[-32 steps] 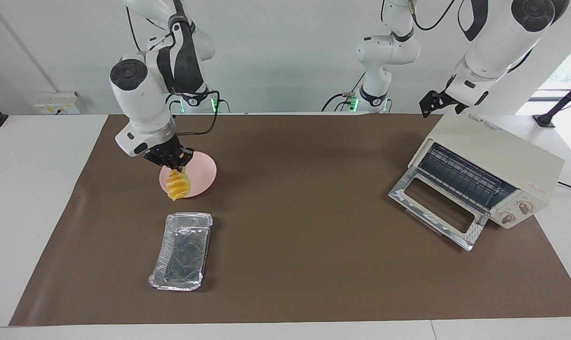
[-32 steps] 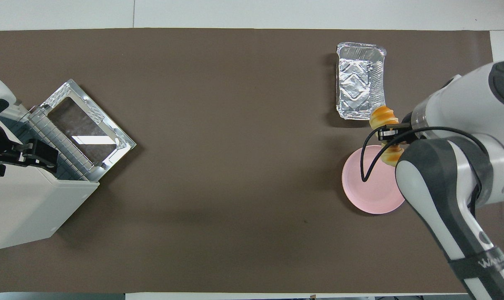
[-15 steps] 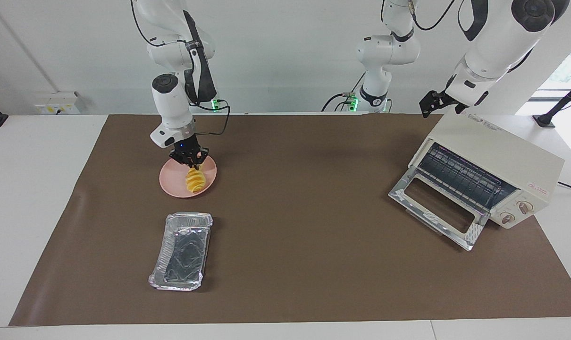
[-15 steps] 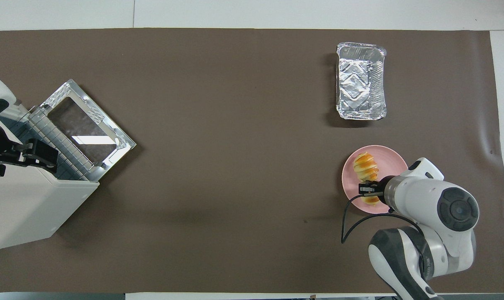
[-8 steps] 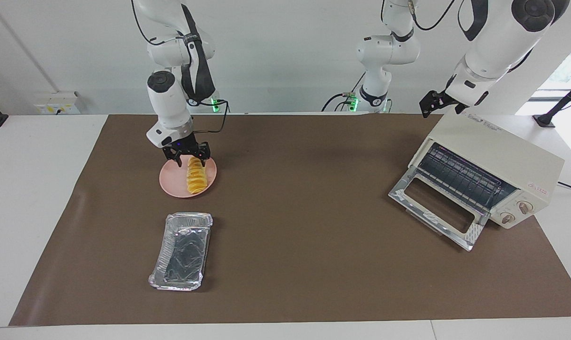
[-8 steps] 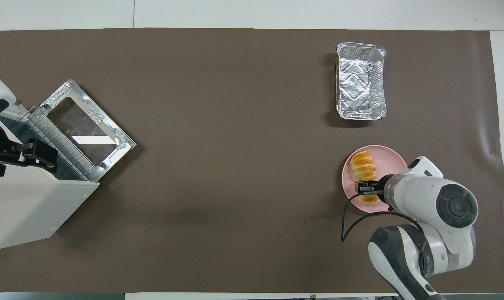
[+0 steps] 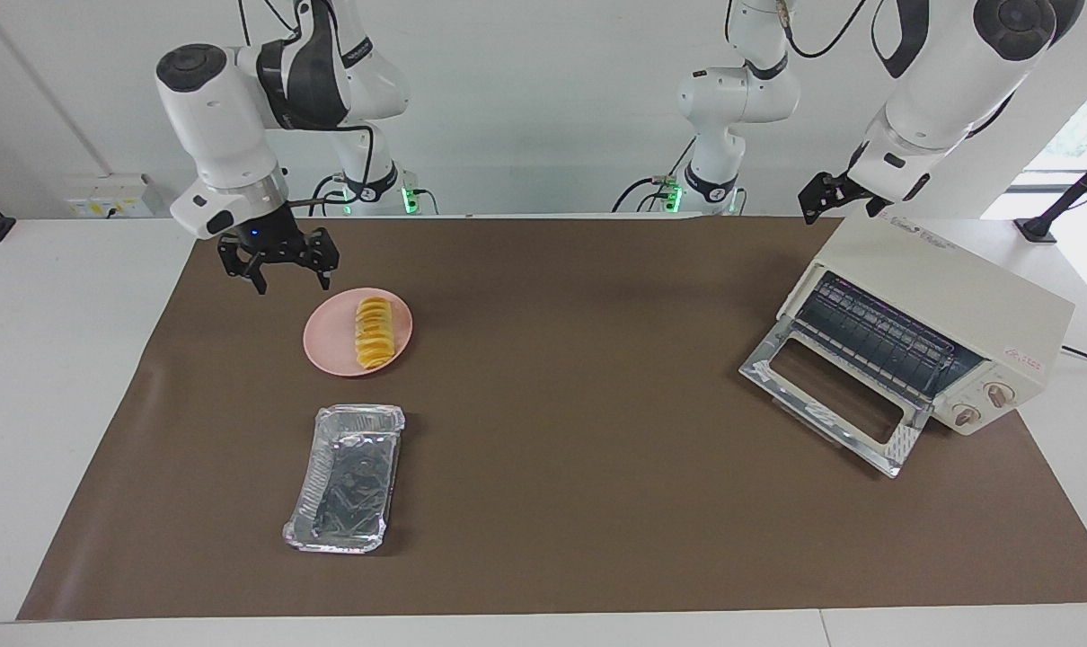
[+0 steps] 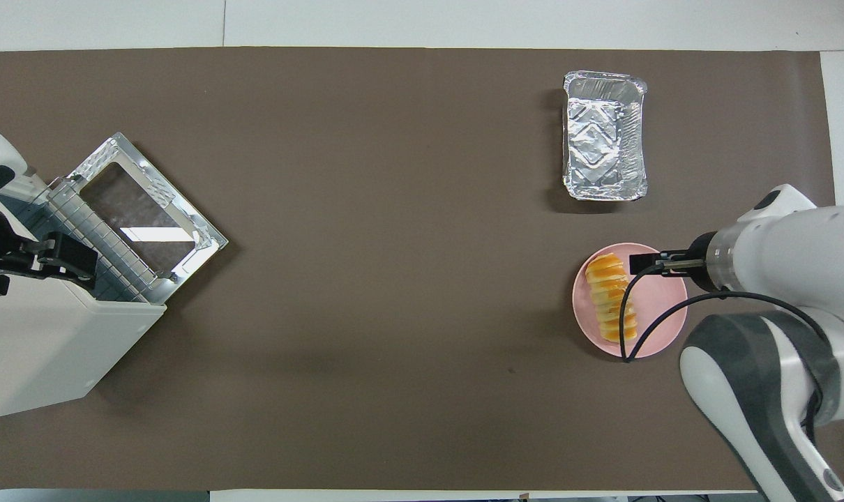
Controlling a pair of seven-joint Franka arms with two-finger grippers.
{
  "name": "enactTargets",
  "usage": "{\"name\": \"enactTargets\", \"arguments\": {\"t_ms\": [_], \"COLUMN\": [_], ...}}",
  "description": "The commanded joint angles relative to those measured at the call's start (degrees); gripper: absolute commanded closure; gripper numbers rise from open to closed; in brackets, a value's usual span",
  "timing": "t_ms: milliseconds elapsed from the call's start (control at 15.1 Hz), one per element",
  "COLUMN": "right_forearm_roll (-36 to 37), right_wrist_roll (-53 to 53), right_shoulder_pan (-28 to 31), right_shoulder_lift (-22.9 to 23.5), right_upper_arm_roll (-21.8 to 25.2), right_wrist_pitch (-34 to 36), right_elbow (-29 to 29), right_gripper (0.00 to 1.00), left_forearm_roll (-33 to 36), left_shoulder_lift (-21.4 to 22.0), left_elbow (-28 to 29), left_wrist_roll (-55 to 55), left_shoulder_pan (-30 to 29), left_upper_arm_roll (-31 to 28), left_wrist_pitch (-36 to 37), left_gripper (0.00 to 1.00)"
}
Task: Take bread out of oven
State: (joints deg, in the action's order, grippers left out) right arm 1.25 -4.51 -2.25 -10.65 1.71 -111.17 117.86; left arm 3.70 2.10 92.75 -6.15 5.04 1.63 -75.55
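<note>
Bread (image 7: 374, 334) now lies free on plate (image 7: 324, 341); right gripper (image 7: 278, 267) has lifted away, jaws open, empty. Oven (image 7: 934, 314) door down; left gripper (image 7: 822, 199) waits above oven, jaws open. You can call task essentially done.

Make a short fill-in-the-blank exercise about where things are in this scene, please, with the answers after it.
1. The bread lies on the pink ____.
2. The oven door is ____.
3. The foil tray holds ____.
4. The right pincer is open, while the left pincer waits over the ____.

Answers: plate; open; nothing; oven
</note>
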Motion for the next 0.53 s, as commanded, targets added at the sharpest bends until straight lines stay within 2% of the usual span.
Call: {"name": "enactTargets", "arguments": {"t_ms": [0, 266, 465], "right_forearm_roll": [-0.5, -0.5, -0.3], "right_wrist_roll": [-3.5, -10.9, -11.7], "right_shoulder_pan": [1.9, 4.4, 5.2], "right_shoulder_lift": [2.0, 4.7, 6.5], "right_upper_arm_roll": [-0.5, -0.4, -0.4], "right_wrist_pitch": [8.7, 19.5, 22.7], "right_elbow": [-9.2, -17.5, -21.3], "right_gripper": [0.00, 0.00, 0.00], "left_forearm_roll": [-0.8, -0.8, -0.8], "left_shoulder_lift": [1.5, 1.5, 1.5], "left_elbow": [1.6, 1.6, 1.6], "left_wrist_roll": [0.1, 0.1, 0.1], "left_shoulder_pan": [-0.5, -0.5, -0.5], "left_upper_arm_roll": [0.1, 0.1, 0.1], "left_wrist_pitch": [-0.5, -0.5, -0.5], "left_gripper": [0.00, 0.00, 0.00]}}
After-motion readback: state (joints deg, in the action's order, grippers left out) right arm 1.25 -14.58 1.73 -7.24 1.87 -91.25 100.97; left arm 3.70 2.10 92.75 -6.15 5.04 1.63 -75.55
